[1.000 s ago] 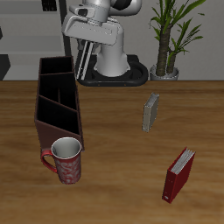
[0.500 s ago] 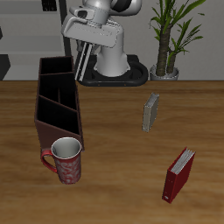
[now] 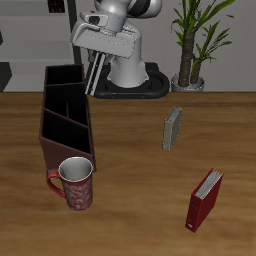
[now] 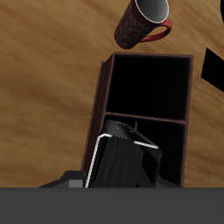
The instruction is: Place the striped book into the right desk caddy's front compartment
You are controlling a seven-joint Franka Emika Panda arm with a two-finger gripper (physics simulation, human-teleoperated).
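Observation:
The striped book hangs upright in my gripper, which is shut on its top edge. It is held above the back end of the right desk caddy, a long dark maroon box with slanted dividers. In the wrist view the book shows edge-on as a dark slab with a white rim, over one of the caddy's compartments. My fingertips show at the bottom of that view.
A red patterned mug stands just before the caddy's front end and also shows in the wrist view. A small grey book stands mid-table and a red book nearer the front edge. A potted plant stands at the back.
My arm has shifted very slightly at the wrist; the striped book stays held above the caddy's back end. Nothing else moved.

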